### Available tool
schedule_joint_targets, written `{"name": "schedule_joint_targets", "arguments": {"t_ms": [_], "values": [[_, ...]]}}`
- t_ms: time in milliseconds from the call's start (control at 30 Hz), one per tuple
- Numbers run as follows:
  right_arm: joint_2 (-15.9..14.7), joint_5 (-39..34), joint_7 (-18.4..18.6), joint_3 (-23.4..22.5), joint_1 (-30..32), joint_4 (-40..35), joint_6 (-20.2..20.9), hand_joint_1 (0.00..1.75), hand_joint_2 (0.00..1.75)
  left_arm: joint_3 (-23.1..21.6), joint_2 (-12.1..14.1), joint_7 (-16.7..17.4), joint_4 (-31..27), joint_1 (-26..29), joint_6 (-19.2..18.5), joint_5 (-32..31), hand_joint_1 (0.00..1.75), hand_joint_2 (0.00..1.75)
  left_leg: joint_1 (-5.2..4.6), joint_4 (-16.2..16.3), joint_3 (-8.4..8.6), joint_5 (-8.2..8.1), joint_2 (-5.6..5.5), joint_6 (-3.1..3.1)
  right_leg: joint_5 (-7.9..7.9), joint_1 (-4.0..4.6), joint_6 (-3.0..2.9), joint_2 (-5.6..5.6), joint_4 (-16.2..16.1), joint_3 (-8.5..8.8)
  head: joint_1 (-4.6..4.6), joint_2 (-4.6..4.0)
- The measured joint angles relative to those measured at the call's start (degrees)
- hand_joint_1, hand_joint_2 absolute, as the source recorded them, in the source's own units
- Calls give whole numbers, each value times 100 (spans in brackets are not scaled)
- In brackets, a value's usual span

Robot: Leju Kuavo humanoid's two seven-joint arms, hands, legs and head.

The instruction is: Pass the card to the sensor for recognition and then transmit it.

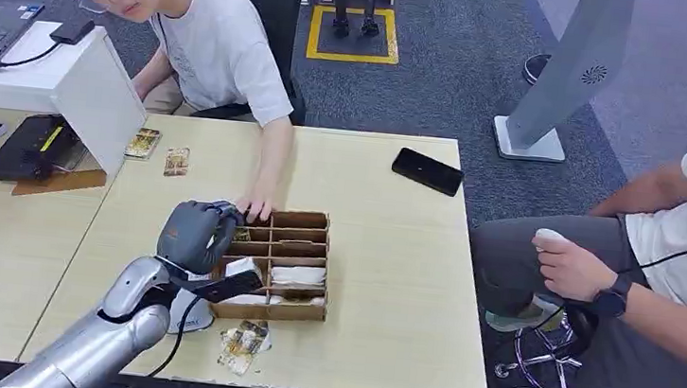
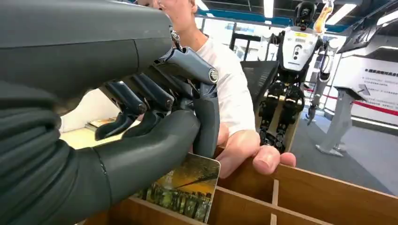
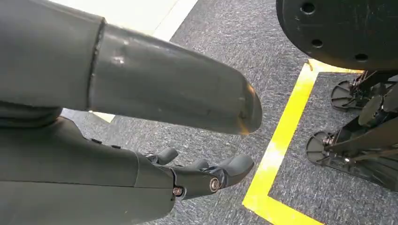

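1. Two people at a pale wooden table (image 1: pixel 388 284): one seated at upper left of the head view, fingers (image 1: pixel 257 209) resting on the far rim of a box; another at the right edge, holding a small white object (image 1: pixel 549 239).
2. Sits at centre of the head view: a brown cardboard box (image 1: pixel 295 311) cut into narrow slots by thin dividers, white folded pieces in the near slots.
3. Curls over the box's upper-left corner: left hand (image 1: pixel 195 234), matte grey shell, dark jointed fingers, on a silver arm rising from lower left.
4. Pinches a glossy picture card (image 2: pixel 185 187) between thick grey thumb (image 2: pixel 155 147) and a dark finger (image 2: pixel 206 122) in the left wrist view; rectangular, rounded corner, yellow-green print, upright in a slot at the box's edge.
5. Touches the divider just beside that card in the same view: the person's fingertips (image 2: pixel 267 159).
6. Hangs over grey speckled carpet with a yellow tape line (image 3: pixel 281 140): right hand (image 3: pixel 197 176), smooth dark fingers loosely spread, nothing in them.
7. Lie flat in the head view: a black phone (image 1: pixel 427 171) at the table's upper right; two printed cards (image 1: pixel 159 152) at upper left beside a white angled panel (image 1: pixel 102 95); a few printed cards (image 1: pixel 242 344) below the box.
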Motion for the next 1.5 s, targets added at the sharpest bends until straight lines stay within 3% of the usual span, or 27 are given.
{"name": "schedule_joint_targets", "arguments": {"t_ms": [467,500,533,567,1500], "values": [[22,0,13,-7,-8,0,-2,0,0,9,0,-50,0,2,-57,68,175,175,0,0,0,0,-1,0,0,0,0,-1,0,0,0,0],[24,0,13,-9,-9,0,-2,0,0,9,0,-50,0,2,-57,68,162,175,0,0,0,0,-1,0,0,0,0,-1,0,0,0,0],[26,0,13,-9,-10,0,-2,0,0,9,0,-50,0,2,-57,68,98,175,0,0,0,0,-1,0,0,0,0,-1,0,0,0,0],[26,0,13,-9,-11,0,-2,0,0,11,0,-52,0,2,-57,70,0,175,0,0,0,0,-1,0,0,0,0,-1,0,0,0,0],[44,0,17,-9,-32,0,-7,0,0,20,-17,-116,0,6,0,83,0,175,0,0,1,1,-7,2,0,0,0,-8,0,4,0,0]]}}
